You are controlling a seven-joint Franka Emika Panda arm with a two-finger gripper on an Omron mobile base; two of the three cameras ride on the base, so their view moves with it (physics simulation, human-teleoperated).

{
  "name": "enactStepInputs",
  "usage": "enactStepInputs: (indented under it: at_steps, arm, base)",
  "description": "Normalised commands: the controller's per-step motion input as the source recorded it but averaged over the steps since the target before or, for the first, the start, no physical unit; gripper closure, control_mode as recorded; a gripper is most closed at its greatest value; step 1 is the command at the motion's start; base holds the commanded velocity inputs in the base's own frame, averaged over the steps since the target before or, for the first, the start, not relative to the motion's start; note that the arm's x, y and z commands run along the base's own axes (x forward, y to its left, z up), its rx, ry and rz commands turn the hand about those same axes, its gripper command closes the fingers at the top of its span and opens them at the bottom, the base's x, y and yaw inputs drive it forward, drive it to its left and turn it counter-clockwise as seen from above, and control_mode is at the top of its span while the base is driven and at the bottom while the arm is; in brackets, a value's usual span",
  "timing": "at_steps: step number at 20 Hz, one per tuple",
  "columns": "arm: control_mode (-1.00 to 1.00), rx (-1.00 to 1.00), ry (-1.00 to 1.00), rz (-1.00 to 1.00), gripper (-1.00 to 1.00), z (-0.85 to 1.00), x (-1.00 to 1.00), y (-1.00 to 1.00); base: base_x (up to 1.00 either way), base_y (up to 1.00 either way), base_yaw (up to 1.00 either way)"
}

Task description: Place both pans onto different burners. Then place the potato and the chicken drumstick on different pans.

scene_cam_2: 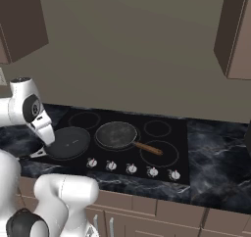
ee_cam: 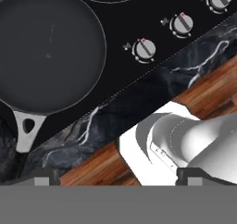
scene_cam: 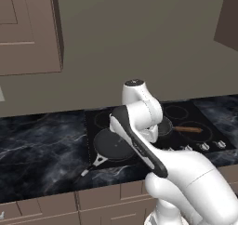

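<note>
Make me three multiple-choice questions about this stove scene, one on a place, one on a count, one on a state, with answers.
1. Where does the black pan sit?
A. cooktop's front left burner
B. right countertop
C. wall cabinet

2. How many knobs line the cooktop front?
A. three
B. five
C. eight

3. What is inside the wooden-handled pan?
A. a potato
B. a drumstick
C. nothing

Answers: 1 A, it covers the front left rings in the right base view. 2 B, five silver knobs in a row. 3 C, its grey bottom is bare.

Behind the arm, left and right, looking forward-down; both sharing the cooktop (scene_cam: 139,126). Hand view close above its near-left edge, over black pan (ee_cam: 46,52).
</note>
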Motion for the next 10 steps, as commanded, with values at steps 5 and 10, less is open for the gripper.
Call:
enactStepInputs:
  at_steps: [5, 10]
  arm:
    - [-1.0, 0.0, 0.0, 0.18, -1.0, 0.09, -0.3, -0.64]
    - [-1.0, 0.0, 0.0, 0.19, -1.0, 0.09, -0.36, -0.46]
  base:
    - [0.0, 0.0, 0.0]
    - [0.0, 0.0, 0.0]
